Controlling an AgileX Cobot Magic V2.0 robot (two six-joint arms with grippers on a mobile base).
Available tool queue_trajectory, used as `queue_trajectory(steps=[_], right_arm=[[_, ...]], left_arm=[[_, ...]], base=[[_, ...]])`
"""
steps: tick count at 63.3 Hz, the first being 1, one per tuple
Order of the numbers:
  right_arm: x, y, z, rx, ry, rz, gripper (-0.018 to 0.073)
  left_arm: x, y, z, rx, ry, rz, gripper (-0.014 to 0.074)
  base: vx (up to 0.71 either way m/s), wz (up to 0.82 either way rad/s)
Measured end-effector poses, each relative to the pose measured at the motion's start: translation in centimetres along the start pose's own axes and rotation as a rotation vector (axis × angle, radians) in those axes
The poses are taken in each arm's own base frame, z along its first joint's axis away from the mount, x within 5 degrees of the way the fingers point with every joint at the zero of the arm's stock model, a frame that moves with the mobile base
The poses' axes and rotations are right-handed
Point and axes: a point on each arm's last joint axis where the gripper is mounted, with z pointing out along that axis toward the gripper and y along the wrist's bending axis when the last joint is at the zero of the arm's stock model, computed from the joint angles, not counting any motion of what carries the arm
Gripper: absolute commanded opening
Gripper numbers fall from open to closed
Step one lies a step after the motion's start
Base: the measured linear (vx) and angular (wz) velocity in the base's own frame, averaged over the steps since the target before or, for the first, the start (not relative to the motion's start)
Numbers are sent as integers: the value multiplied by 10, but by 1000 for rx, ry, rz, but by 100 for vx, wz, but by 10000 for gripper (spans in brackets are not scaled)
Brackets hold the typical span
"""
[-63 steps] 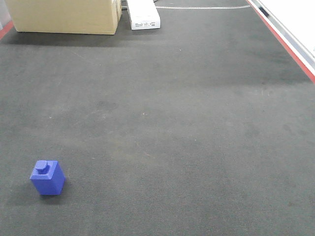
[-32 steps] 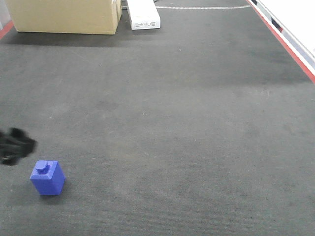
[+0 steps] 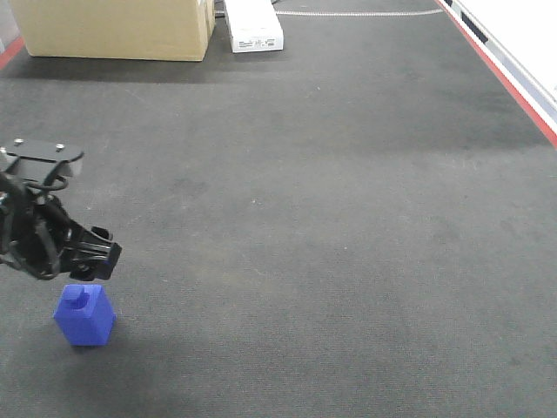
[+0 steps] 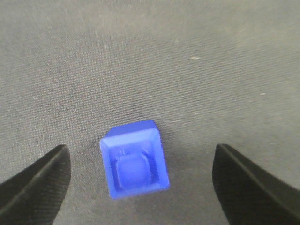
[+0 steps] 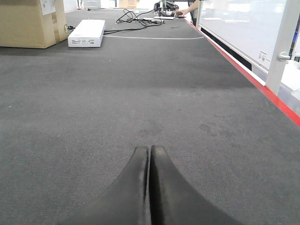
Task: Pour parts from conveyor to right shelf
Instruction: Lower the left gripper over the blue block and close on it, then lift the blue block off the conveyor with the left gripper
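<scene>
Left black claw (image 3: 90,254), fingers spread wide, hovers over small blue knobbed plastic block (image 4: 135,165). Block sits upright on dark grey felt conveyor belt (image 3: 331,218). Right black claw (image 5: 150,187) pressed together, empty.

I see a wide, dark grey belt (image 3: 331,218), soft like felt. A thin red stripe (image 3: 512,87) runs down its right edge, and a white rail (image 3: 526,78) sits just past that. One small blue block (image 3: 84,314) stands upright on the belt, near the front left, with its little knob on top. Far back on the left sits a big brown cardboard box (image 3: 113,28). Just beside it, to the right, lies a flat white box (image 3: 253,26). In my right wrist view, black cables (image 5: 133,16) lie loose on the grey behind the white box.
</scene>
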Motion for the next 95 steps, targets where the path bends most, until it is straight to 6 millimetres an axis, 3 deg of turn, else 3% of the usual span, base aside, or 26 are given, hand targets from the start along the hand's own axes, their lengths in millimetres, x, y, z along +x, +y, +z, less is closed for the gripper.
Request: queue_trajectory(steps=[37,46,54,64,75,86,95], right_arm=[[0,0,0,0,0,0,-9],[0,0,0,0,1,0,-9],[0,0,0,0,1,0,-9],[1,0,0,0,6,0,-9],[1,0,0,0,6,0,-9],[1,0,0,0,7,0,-9],[1,0,0,0,7,0,-9]], left_arm=[[-2,1,63,-11,228,-13,392],[-2,1,67,-12,239,-15,230],[-6,1,64,-13,200,-16,22],[-9,1,38,-13,87,-17,-8],[-1,1,-17,-13,-106,-18,-7],[32,1,-72,-13,-330,-18,-7],[73,0,-109,-13,-515,-19,-6]], base=[[0,0],[0,0],[0,0],[0,0],[0,0],[0,0],[0,0]])
